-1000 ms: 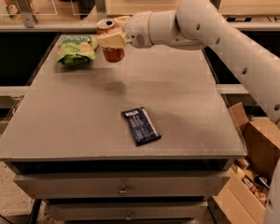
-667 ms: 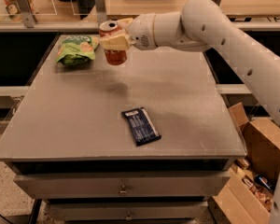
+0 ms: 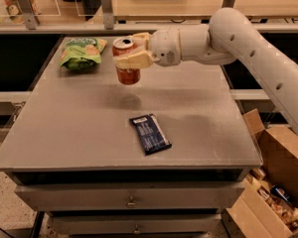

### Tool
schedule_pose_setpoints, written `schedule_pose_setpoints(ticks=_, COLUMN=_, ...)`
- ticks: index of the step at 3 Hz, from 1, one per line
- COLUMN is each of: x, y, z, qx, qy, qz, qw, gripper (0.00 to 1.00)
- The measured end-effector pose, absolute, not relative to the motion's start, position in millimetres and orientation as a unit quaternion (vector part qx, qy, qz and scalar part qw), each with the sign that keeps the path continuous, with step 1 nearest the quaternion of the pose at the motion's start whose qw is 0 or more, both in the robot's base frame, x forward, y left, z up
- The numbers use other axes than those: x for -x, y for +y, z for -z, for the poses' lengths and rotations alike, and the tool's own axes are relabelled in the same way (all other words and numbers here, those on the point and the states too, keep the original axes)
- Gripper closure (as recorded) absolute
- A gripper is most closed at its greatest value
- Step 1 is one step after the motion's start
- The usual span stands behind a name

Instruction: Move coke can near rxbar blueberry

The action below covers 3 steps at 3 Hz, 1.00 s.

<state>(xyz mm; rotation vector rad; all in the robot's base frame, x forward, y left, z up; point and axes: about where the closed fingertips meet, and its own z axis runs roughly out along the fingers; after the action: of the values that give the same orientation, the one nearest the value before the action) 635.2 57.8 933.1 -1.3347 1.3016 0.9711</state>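
My gripper (image 3: 128, 59) is shut on the coke can (image 3: 127, 75), a red-orange can with a silver top, and holds it upright in the air above the middle-back of the grey table (image 3: 64, 128). Its shadow falls on the table below. The rxbar blueberry (image 3: 150, 133), a flat navy-blue wrapper, lies on the table in front of the can and a little to the right, well below it. My white arm reaches in from the right.
A green snack bag (image 3: 80, 52) lies at the back left of the table. An open cardboard box (image 3: 273, 182) with items stands on the floor to the right. A shelf with clear stands runs behind the table.
The gripper has carried the coke can forward and slightly right, away from the green bag and toward the blue bar. The bar and bag have not moved.
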Motion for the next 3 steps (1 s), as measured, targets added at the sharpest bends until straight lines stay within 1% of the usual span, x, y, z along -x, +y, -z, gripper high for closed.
schedule_pose_setpoints(ticks=1, x=-624.9, y=58.8, z=-930.6, qx=0.563, qy=0.529, qz=-0.410, qw=0.485, gripper=1.00)
schedule_pose_setpoints(ticks=3, x=-614.3, y=64.1, z=-933.6, qx=0.566, qy=0.520, qz=-0.417, qw=0.486, gripper=1.00)
